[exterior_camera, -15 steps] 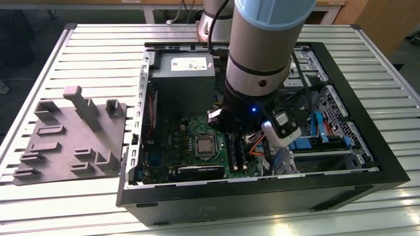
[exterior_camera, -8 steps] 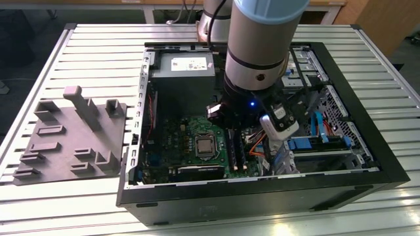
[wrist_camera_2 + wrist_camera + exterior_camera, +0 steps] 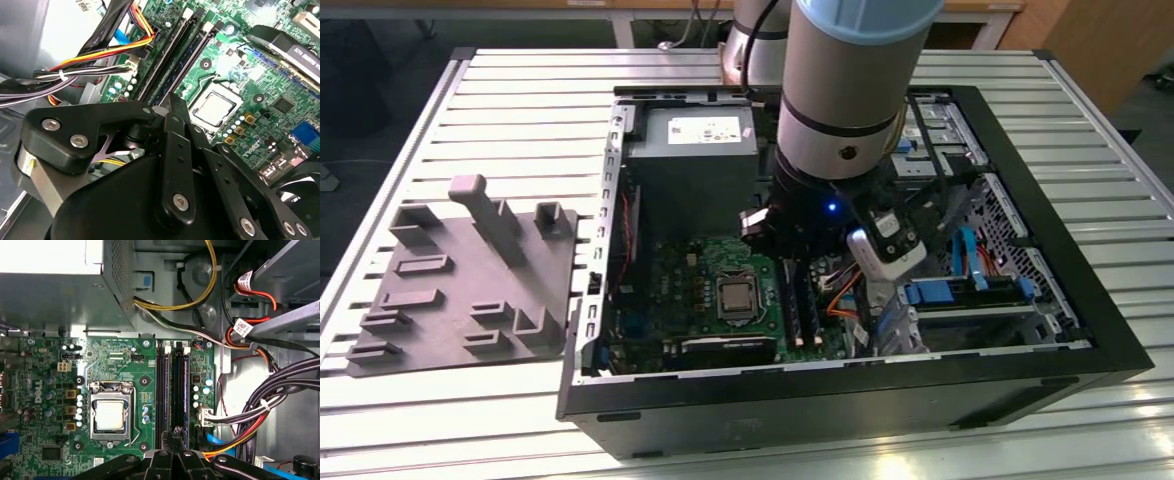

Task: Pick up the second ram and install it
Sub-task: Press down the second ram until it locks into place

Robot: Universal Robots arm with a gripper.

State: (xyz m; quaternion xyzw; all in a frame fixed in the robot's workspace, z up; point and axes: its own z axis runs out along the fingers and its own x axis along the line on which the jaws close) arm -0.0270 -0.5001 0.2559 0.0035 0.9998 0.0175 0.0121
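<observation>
Slatted aluminium table [image 3: 494, 90], open computer case [image 3: 1067, 330], fingers [image 3: 176, 436] pinched narrow above motherboard [image 3: 120, 360], grey tray [image 3: 460, 290] beside.

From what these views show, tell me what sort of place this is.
Probably a robotics lab or assembly test bench: an open computer case lies on a slatted aluminium table, beside a grey moulded holder tray.

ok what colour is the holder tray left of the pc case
Plain grey all over; the holder tray shows best in the exterior view, on the slatted table beside the case.
</observation>
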